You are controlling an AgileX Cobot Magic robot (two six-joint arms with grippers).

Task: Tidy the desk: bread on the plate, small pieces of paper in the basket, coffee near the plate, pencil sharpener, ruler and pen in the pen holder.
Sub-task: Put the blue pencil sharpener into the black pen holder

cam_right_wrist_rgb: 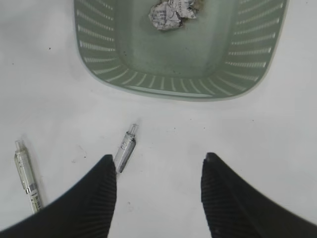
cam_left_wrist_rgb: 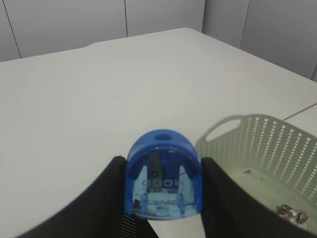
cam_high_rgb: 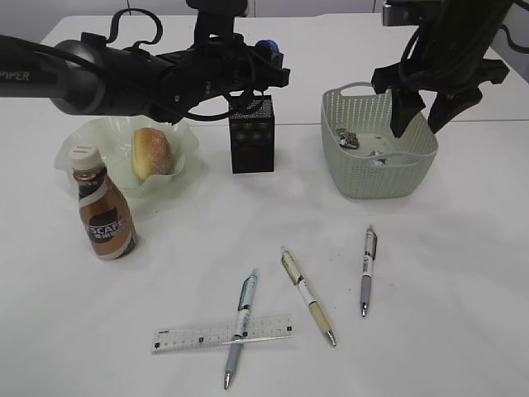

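Note:
My left gripper is shut on the blue pencil sharpener, which hangs just above the black pen holder. Hovering just in front of the green basket, my right gripper is open and empty. Crumpled paper lies inside the basket. The bread rests on the translucent plate, and the coffee bottle stands in front of it. Three pens lie on the table's near part. The leftmost pen crosses the clear ruler.
In the left wrist view the basket sits to the right of the sharpener. The right wrist view shows the basket's near wall ahead of the fingers, with two pens on the white table at the left.

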